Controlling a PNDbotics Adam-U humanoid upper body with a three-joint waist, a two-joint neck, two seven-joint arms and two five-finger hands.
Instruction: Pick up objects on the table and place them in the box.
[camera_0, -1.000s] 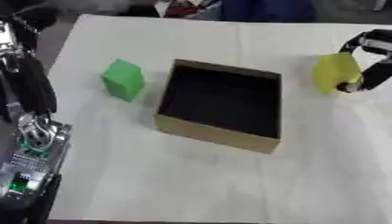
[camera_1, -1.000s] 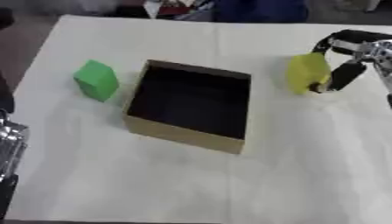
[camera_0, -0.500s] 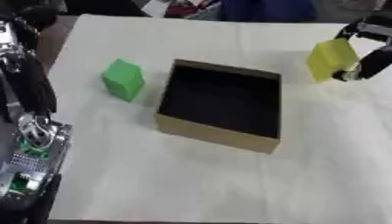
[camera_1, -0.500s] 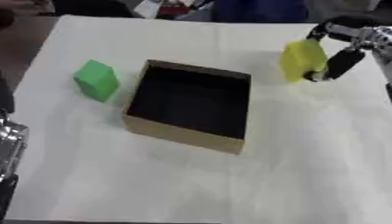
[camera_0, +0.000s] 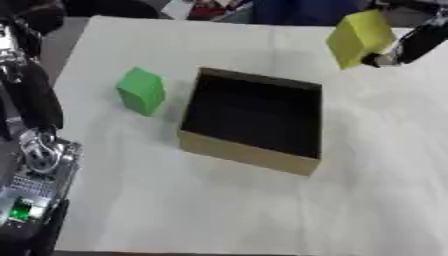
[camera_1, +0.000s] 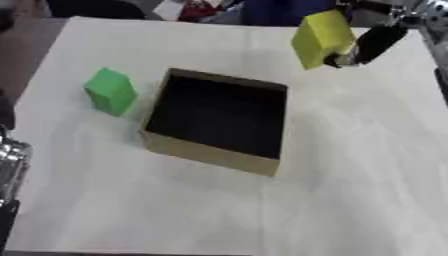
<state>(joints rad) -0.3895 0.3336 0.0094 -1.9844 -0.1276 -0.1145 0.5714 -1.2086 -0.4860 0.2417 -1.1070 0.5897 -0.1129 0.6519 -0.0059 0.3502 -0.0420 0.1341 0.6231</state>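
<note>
The right hand (camera_1: 372, 42) is holding the yellow block (camera_1: 321, 38) up in the air near the desk's far right corner, fingers curled round its right side, with the block tilted and clear of the surface. It is hanging beyond the box's far right corner, not yet above the opening.

The box (camera_0: 254, 120) is sitting open near the middle of the desk (camera_0: 219, 210), slightly askew, and its dark inside is showing nothing in it. So, judging from this, the task is only starting: one block is lifted and on its way, none is placed. What is left is carrying the yellow block in over the rim and letting it go, then fetching the green block (camera_0: 141, 91), which is standing untouched just beside the box's left wall, toward the desk's left edge.

The left hand is not showing itself clearly; only dark and silver parts are filling the left edge of the left eye view, so what its fingers are doing cannot be judged.

Nothing is lying between the yellow block and the box. The box's far wall is the one thing the block needs to clear. Coloured clutter is lying past the desk's far edge, well apart from the work.
</note>
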